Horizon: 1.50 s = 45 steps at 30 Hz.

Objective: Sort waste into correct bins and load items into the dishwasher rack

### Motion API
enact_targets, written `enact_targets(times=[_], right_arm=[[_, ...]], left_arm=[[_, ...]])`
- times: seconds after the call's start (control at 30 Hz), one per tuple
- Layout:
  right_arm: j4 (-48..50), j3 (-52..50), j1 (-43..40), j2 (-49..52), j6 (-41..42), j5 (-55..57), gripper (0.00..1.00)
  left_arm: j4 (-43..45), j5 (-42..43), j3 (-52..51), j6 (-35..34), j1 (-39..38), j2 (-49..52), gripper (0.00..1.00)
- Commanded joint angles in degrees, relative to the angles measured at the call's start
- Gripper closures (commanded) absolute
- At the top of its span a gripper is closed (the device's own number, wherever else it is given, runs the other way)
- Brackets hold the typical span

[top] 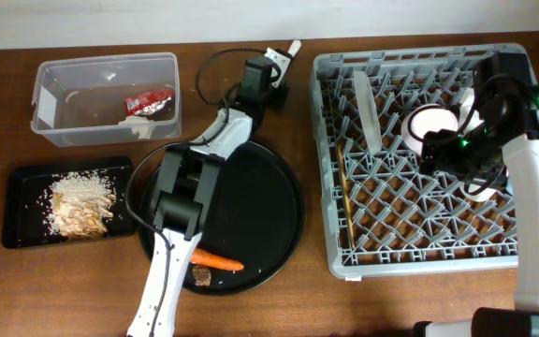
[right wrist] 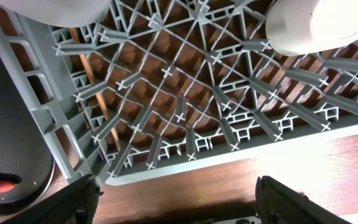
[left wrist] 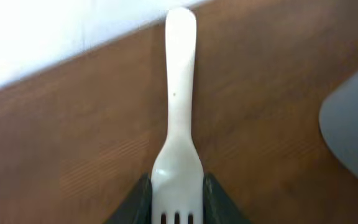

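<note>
White plastic fork (left wrist: 180, 112): clamped at the tine end in my left tool (left wrist: 178, 202), handle pointing out over the brown wooden tabletop (left wrist: 73, 143), just left of the large grey lattice dishwasher rack (top: 419, 201). I read my right tool (right wrist: 179, 208) as spread wide above the rack.

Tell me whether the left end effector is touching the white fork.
Touching. The left wrist view shows the fork wedged at its tine end inside the left end effector, no gap either side.
</note>
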Motion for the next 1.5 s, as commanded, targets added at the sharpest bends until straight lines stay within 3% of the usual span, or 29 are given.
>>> enact_targets(times=[0.0, 0.17, 0.3, 0.37, 0.43, 0.53, 0.67, 0.73, 0.83, 0.9, 1.07, 1.13, 1.47], right_arm=[[-0.15, 0.22, -0.37, -0.92, -0.42, 0.63, 0.16], [-0.17, 0.22, -0.37, -0.92, -0.42, 0.63, 0.16], [-0.22, 0.22, -0.37, -0.92, -0.42, 0.57, 0.17], [-0.37, 0.22, -0.37, -0.92, -0.42, 0.57, 0.17], [-0.37, 0.22, -0.37, -0.92, -0.42, 0.57, 0.17], [-0.39, 0.22, -0.37, -0.92, -0.42, 0.57, 0.16], [-0.59, 0.22, -0.37, -0.92, -0.44, 0.59, 0.16], [-0.59, 0.22, -0.37, -0.92, -0.42, 0.57, 0.16], [-0.57, 0.22, -0.37, -0.92, -1.03, 0.52, 0.16], [-0.55, 0.22, -0.35, -0.92, -1.03, 0.52, 0.16], [-0.98, 0.22, -0.35, -0.92, -1.03, 0.31, 0.16], [-1.22, 0.22, -0.37, -0.92, -1.05, 0.31, 0.16], [-1.44, 0.22, -0.37, -0.92, -1.05, 0.35, 0.16]], left_arm=[[-13.18, -0.79, -2.56, 0.70, 0.37, -2.56, 1.00], [-35.26, 1.40, -2.56, -1.01, 0.37, -11.52, 1.00], [-45.55, 2.25, -2.56, -1.01, 0.37, -16.44, 1.00], [-44.70, 2.21, -2.56, -0.96, 0.37, -16.44, 0.73], [-43.43, 2.23, -2.58, -0.98, 0.37, -16.44, 0.72], [-43.91, 2.45, -2.56, -1.01, 0.35, -16.90, 0.91], [-47.47, 4.17, -2.56, -1.03, 0.37, -19.45, 0.91], [-47.43, 6.14, -2.56, -1.01, 0.37, -19.52, 0.86], [-49.79, 13.40, -2.56, -3.19, 0.37, -21.57, 0.61], [-51.52, 16.90, -2.56, -5.64, 0.35, -22.18, 0.56], [-50.86, 13.75, -2.60, -6.29, 0.33, -20.20, 0.57], [-54.31, 13.03, -2.60, -7.32, 0.61, -18.21, 0.61], [-68.89, 8.59, -5.77, -8.85, 2.08, -16.48, 0.61]])
